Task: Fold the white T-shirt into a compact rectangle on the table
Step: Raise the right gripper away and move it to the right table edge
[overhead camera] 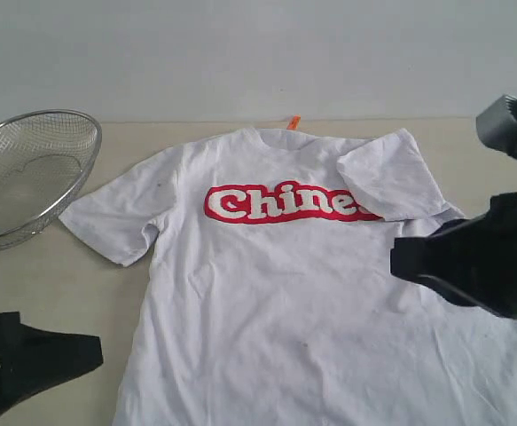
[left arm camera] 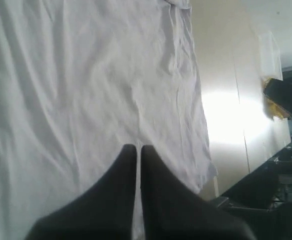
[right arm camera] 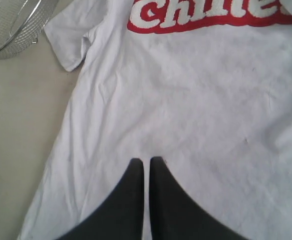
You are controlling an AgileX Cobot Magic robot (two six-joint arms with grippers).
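Cotton, thin and limp by the look of it: the white T-shirt lies chest-up on the worktop, body spread with shallow wrinkles. One sleeve is turned in over the end of the red lettering; the other sleeve lies out flat. It should weigh little, sag wherever lifted and drag into creases if pulled along the surface. A pinch through both layers at a hem corner or sleeve edge looks best, not the flat middle. The left tool hangs well above the worktop off the shirt's side, jaws pressed together and empty, with cloth spread just ahead of its tips; it is clear of contact. The right tool hangs above the shirt, near the folded sleeve, tips aimed across toward the chest, likewise closed on nothing. A wire strainer stands well beyond the left tool.
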